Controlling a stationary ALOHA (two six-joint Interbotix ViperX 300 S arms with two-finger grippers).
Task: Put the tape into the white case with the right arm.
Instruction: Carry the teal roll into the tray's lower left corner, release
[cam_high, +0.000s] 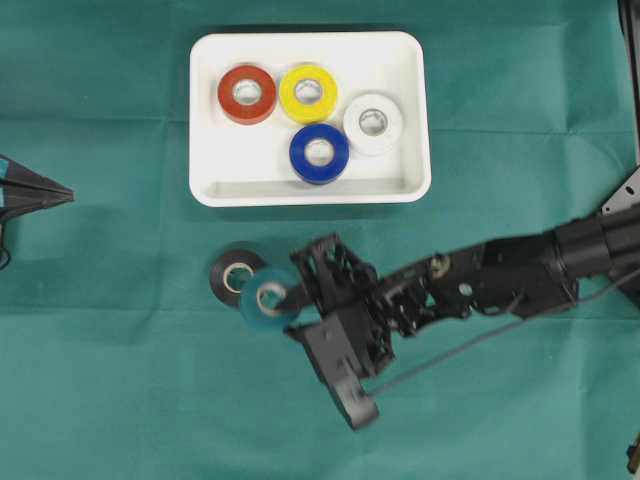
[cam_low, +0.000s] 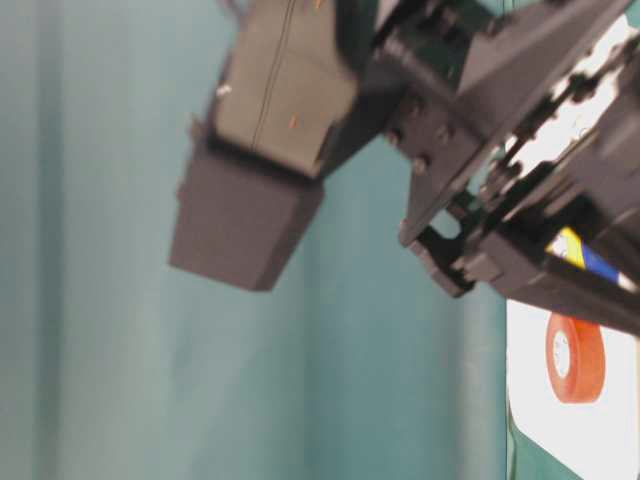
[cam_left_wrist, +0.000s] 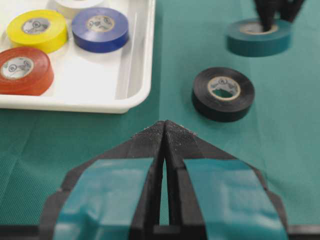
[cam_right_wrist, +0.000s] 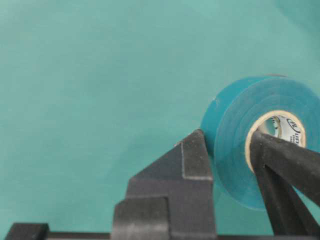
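Well, right pincer (cam_right_wrist: 227, 150) clamps teal tape (cam_right_wrist: 240, 150), partly cut off; left pincer (cam_left_wrist: 164, 131) closed, arm unseen

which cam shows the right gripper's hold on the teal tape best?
Right wrist view: the right gripper pinches the teal tape, one finger inside the core. Overhead shows the roll blurred at the fingertips; left wrist shows it far off; table-level doesn't show it.

Illumination is even and diffuse from above; the white case (cam_high: 310, 190) is bright without clipped glare, and shadows under the tape rolls are short and soft. In the table-level view the right arm (cam_low: 480, 120) is strongly blurred. The overhead view shows slight blur on the teal tape (cam_high: 268, 298).
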